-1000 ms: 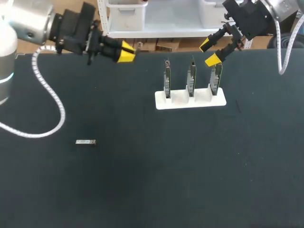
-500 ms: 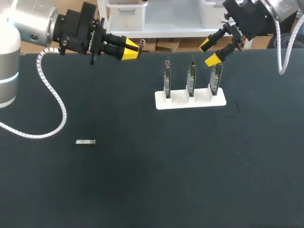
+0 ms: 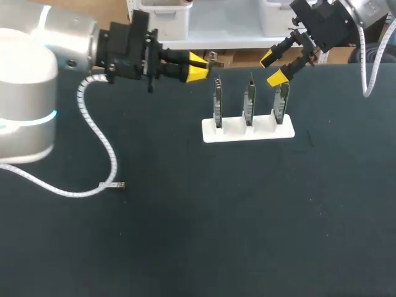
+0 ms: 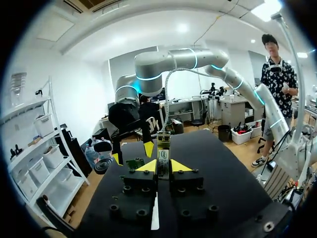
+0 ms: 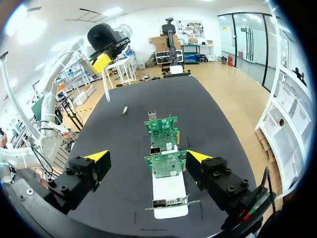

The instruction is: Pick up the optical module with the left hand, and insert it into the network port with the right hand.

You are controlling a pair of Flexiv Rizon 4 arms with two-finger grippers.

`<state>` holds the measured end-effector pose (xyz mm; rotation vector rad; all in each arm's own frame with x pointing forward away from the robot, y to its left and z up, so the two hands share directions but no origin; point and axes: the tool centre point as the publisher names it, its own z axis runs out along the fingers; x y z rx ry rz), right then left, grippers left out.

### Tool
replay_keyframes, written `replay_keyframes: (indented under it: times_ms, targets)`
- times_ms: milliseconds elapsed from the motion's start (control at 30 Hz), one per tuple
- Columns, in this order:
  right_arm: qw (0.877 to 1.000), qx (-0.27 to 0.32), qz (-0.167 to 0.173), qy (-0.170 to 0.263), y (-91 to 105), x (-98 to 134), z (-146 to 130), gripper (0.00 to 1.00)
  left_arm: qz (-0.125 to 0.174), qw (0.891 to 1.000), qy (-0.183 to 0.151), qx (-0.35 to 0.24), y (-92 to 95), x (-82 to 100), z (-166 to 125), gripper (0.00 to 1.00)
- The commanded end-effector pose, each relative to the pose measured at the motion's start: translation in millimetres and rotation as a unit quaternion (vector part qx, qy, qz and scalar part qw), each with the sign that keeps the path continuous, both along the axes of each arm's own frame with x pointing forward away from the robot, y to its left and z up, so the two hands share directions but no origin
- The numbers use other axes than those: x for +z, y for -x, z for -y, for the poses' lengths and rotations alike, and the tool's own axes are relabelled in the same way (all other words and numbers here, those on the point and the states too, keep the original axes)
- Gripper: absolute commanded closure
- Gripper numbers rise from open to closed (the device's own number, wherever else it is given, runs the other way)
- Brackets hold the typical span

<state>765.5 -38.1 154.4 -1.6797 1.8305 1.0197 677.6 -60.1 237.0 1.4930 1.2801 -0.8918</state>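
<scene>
My left gripper (image 3: 199, 67) hangs above the table's far edge, just left of the card stand, shut on a slim metal optical module (image 3: 213, 62) that sticks out past its yellow tips. In the left wrist view the module (image 4: 162, 154) stands upright between the fingers (image 4: 148, 166). A white stand (image 3: 247, 131) holds three upright green network cards (image 3: 249, 99). My right gripper (image 3: 272, 68) is open above the rightmost card. In the right wrist view the cards (image 5: 161, 133) line up ahead of my right gripper (image 5: 147, 156), between its wide-apart tips.
A second small module (image 3: 114, 185) lies on the dark table at the left, crossed in the head view by the left arm's white coiled cable (image 3: 93, 124); it also shows beyond the cards as the module (image 5: 125, 110) in the right wrist view.
My left arm has swung to the right with the module, from the far left towards the card stand. The right arm has stayed still.
</scene>
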Motion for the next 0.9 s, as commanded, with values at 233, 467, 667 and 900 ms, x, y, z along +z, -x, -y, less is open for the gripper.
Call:
replay_keyframes:
  times_ms: [233,467,667,900]
  targets:
    - [1.0,-0.003,0.003,0.0,3.1,0,0,0.0,-0.005,0.998,-0.027,0.063,-19.4,-1.1,35,1.0]
    - [1.0,-0.003,0.003,0.0,3.1,0,0,0.0,-0.033,0.997,-0.03,0.065,-37.7,-9.3,48,1.0]
    - [1.0,-0.003,0.003,0.0,3.1,0,0,0.0,-0.044,0.998,0.002,0.034,-45.3,-9.7,58,1.0]
    - [1.0,-0.003,0.003,0.0,3.1,0,0,0.0,-0.044,0.998,0.002,0.034,-45.3,-9.7,58,1.0]
